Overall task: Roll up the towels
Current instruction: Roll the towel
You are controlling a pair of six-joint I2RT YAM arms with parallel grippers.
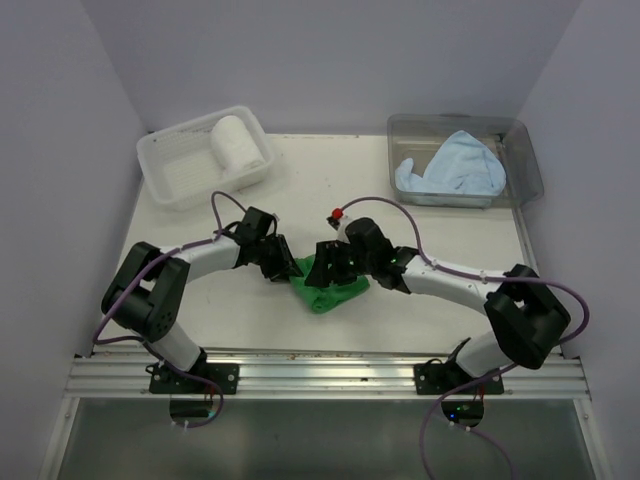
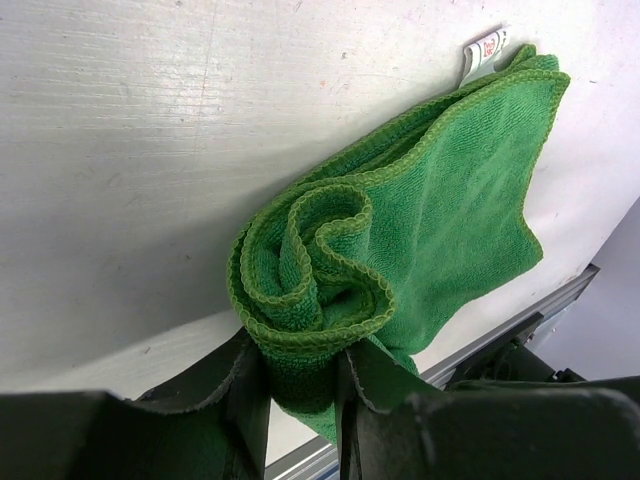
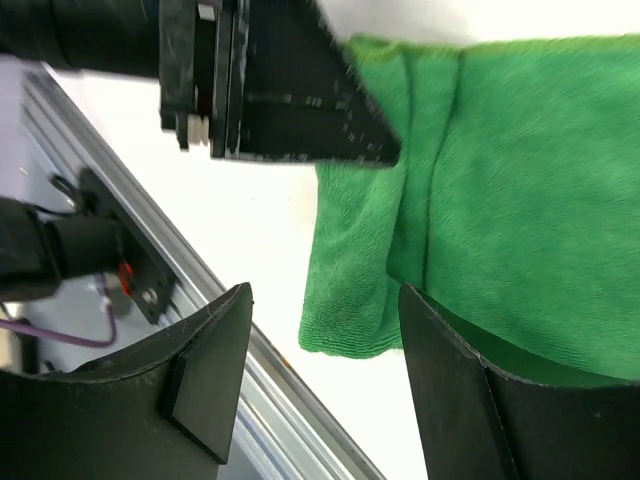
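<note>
Three soft terry towels. One green towel, loosely coiled with stitched hems, lay on the white desk. The left claw clenched its coiled end, and the right claw stood released at its opposite side. Far left of it, one rolled white towel sat in a lattice basket. Far right, one crumpled blue towel lay in a clear tub.

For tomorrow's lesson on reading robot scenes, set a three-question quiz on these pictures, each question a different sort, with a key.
1. Which towel does the left gripper pinch? A white, B green, C blue.
2. True or false: the blue towel lies rolled in the basket.
3. Fill in: the right gripper is ____.
Key: 1 B, the green towel. 2 false: it lies crumpled in the tub; the white towel is in the basket. 3 open.
</note>
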